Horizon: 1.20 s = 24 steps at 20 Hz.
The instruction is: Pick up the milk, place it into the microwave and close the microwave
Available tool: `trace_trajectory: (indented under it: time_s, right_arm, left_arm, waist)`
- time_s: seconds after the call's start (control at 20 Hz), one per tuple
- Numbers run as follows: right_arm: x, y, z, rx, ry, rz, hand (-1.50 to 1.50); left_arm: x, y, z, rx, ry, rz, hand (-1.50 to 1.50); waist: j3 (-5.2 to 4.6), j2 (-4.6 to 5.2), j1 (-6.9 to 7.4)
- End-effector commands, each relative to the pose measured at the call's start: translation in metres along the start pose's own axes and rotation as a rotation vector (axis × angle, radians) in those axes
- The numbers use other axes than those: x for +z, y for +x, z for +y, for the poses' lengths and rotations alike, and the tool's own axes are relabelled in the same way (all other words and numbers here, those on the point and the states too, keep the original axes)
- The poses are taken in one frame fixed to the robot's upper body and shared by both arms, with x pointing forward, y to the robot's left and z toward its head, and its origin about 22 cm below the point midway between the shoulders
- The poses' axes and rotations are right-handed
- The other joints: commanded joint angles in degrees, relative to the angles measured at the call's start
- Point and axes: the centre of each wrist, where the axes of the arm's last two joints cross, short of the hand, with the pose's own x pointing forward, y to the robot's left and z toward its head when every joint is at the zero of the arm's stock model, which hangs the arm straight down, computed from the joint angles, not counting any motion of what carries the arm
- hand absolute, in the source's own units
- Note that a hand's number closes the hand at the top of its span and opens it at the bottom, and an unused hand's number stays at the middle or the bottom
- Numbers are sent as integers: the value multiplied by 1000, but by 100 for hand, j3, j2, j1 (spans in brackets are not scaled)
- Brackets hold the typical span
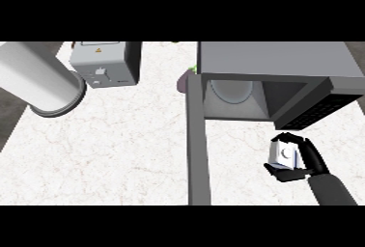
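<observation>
The right hand [312, 156] has its fingers curled around the milk [284, 154], which sits inside the grip, on the thumb side. Just above the hand is the open front of the microwave [274, 60]. To the left of the hand there is free counter [239, 164], then the long edge of the open door [198, 144].

A white desk [107, 154] with thin marble veins carries a grey toaster [103, 62] near its far edge, the lever on the face toward the view. Just to its left is a big white cylinder [35, 77] with a grey rim at the near end. To the right of the toaster, apart from it, shows a small part of a purple thing [183, 82].
</observation>
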Motion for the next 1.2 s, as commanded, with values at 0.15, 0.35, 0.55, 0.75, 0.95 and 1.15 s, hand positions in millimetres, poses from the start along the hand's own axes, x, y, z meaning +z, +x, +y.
trace_trajectory:
  time_s: [0.15,0.35,0.55,0.75,0.95,1.15]
  right_arm:
    - [-37,21,46,-6,-126,-100,150]
    - [-43,26,52,-68,-123,-184,150]
    - [-53,35,59,-187,-37,-241,150]
    - [-97,68,70,-187,12,-288,150]
    - [-126,105,80,-143,-63,-332,150]
    - [-139,119,50,-71,-113,-279,150]
  left_arm:
    - [-3,-11,-4,32,-13,-15,-150]
    - [-2,-6,1,14,18,-5,-150]
    - [18,-7,11,18,22,25,-150]
    - [11,1,14,-5,41,10,-150]
    - [9,-4,26,6,49,43,-150]
    - [-2,-10,15,10,51,11,-150]
  waist:
    - [48,40,22]
    - [42,23,-31]
    - [28,-37,-75]
    - [23,-48,-138]
    - [15,-72,-253]
    - [21,-50,-233]
